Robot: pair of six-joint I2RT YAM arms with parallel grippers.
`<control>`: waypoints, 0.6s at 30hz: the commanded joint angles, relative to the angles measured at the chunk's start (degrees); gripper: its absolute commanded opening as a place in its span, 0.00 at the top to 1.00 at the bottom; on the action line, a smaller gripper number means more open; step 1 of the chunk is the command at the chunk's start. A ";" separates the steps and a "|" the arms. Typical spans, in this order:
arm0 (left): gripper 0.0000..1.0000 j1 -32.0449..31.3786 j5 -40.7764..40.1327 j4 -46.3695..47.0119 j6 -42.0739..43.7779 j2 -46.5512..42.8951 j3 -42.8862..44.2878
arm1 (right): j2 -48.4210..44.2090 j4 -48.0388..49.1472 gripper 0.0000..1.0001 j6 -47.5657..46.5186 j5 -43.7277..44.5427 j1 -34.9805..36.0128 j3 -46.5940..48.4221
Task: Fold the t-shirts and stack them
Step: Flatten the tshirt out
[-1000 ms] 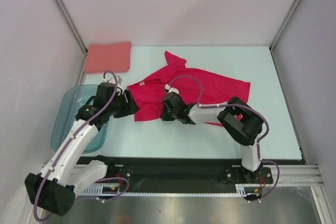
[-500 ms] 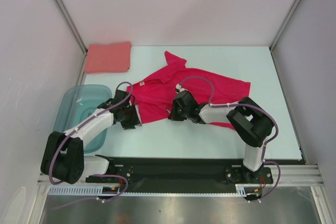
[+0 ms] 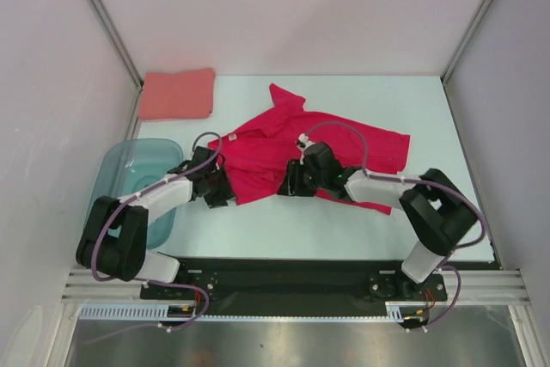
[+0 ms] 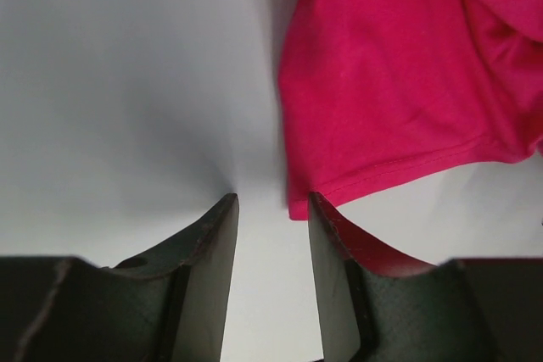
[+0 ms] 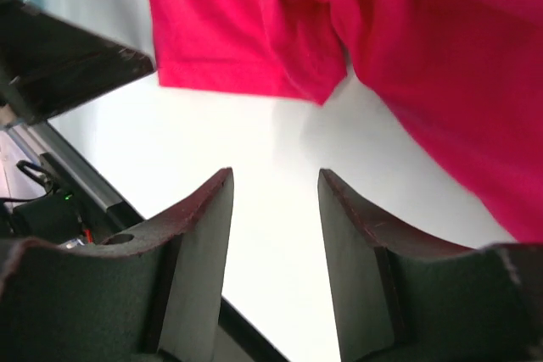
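Note:
The crimson t-shirt (image 3: 335, 145) lies crumpled and partly spread in the middle of the table. The salmon t-shirt (image 3: 178, 94) lies folded at the back left corner. My left gripper (image 3: 227, 191) sits low at the red shirt's near-left corner, open, with only bare table between its fingers. In the left wrist view that hem corner (image 4: 295, 206) lies just ahead of the right fingertip (image 4: 316, 203), beside the gap of my left gripper (image 4: 271, 203). My right gripper (image 3: 286, 186) stands open at the shirt's near hem. Its wrist view shows my right gripper (image 5: 274, 177) empty, with the red cloth (image 5: 254, 31) beyond.
A translucent teal tub (image 3: 120, 180) stands at the table's left edge, right behind the left arm. White walls and metal posts enclose the back and sides. The black rail (image 3: 284, 277) with the arm bases runs along the near edge.
My right gripper has opened and let go of the red shirt after sliding right along its near hem. The left arm has dropped low and settled at the shirt's near-left corner.

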 commanded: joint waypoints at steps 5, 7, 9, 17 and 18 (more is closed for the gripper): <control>0.57 0.07 0.52 3.35 -1.32 3.82 0.96 | -14.10 -3.81 0.50 -0.98 0.47 -5.84 -8.43; 0.58 -0.10 0.78 3.43 -1.67 4.17 0.79 | -16.82 -3.99 0.50 -0.72 0.56 -7.25 -11.16; 0.59 -0.72 0.52 3.52 -2.46 3.82 0.09 | -18.50 -4.16 0.50 -0.72 0.29 -9.36 -12.57; 0.60 -3.09 1.05 3.00 -4.48 6.37 -0.80 | -24.92 -11.89 0.50 1.65 4.32 -15.16 -14.07; 0.59 -3.09 0.62 3.08 -4.74 6.46 -1.23 | -26.05 -13.11 0.50 2.01 4.94 -15.87 -13.98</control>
